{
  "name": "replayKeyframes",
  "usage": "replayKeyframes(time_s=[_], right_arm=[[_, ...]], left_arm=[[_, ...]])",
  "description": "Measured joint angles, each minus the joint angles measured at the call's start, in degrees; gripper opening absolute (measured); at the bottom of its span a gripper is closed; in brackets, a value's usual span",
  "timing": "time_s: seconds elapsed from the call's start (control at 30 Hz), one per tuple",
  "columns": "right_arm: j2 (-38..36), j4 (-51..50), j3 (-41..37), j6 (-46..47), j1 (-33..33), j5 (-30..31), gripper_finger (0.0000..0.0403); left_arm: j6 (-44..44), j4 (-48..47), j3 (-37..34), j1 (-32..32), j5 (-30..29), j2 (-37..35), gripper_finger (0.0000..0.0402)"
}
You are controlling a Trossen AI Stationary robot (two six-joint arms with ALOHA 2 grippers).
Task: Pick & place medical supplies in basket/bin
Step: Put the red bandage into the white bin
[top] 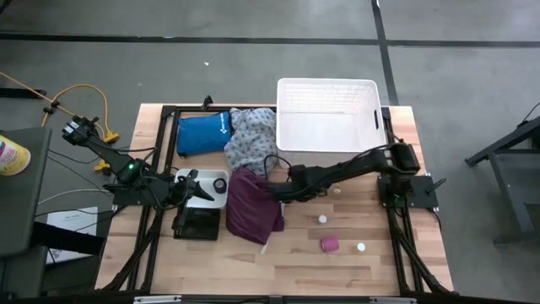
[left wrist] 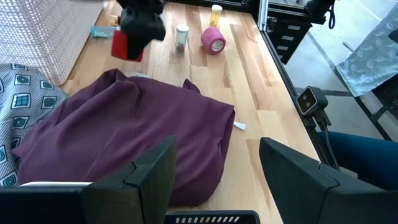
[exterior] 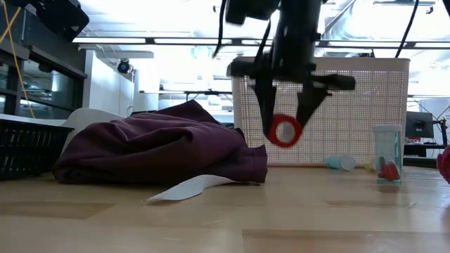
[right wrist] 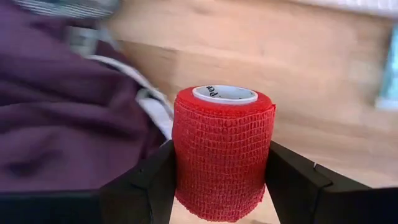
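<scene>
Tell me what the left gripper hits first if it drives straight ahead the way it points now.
Most likely the maroon cloth: it lies heaped directly past the left gripper, whose open fingers frame it. Depth is unclear, so how soon is uncertain.

Rough woven red roll (right wrist: 222, 152), matt maroon cloth (left wrist: 124, 137) (creased), smooth wood table (top: 371, 262).

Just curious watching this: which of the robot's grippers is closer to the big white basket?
The right gripper, shut on a red bandage roll, hangs just in front of the white basket. The left gripper sits farther off, beyond the maroon cloth.
</scene>
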Motion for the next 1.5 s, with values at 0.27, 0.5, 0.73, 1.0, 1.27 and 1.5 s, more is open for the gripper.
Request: replayKeyframes(time_s=[0.27, 0.5, 0.73, 1.0, 1.27, 1.5], right_arm=[[-5.6, 9.9, 0.0, -17.3, 3.7, 10.7, 0.0201], [-7.0, 25.5, 0.1, -38.3, 5.0, 13.2, 0.0201], [-7.0, 40.0, 0.0, -56.9, 5.0, 12.4, 0.0201], [-6.4, 48.9, 0.0, -74.0, 6.7, 10.8, 0.0201], [-0.6, 65.8, 0.0, -86.1, 8.8, 8.1, 0.0201], [3.4, 70.1, 0.0, -88.9, 9.6, 8.0, 0.0201]], left_arm=[[0.0, 0.4, 0.0, 0.0, 0.0, 0.0, 0.0223], [0.0, 0.7, 0.0, 0.0, 0.0, 0.0, 0.0223], [0.0, 0.9, 0.0, 0.1, 0.0, 0.0, 0.0223], [0.0, 1.0, 0.0, 0.1, 0.0, 0.0, 0.0223], [0.0, 1.5, 0.0, 0.1, 0.0, 0.0, 0.0223], [0.0, 1.7, 0.0, 0.1, 0.0, 0.0, 0.0223]])
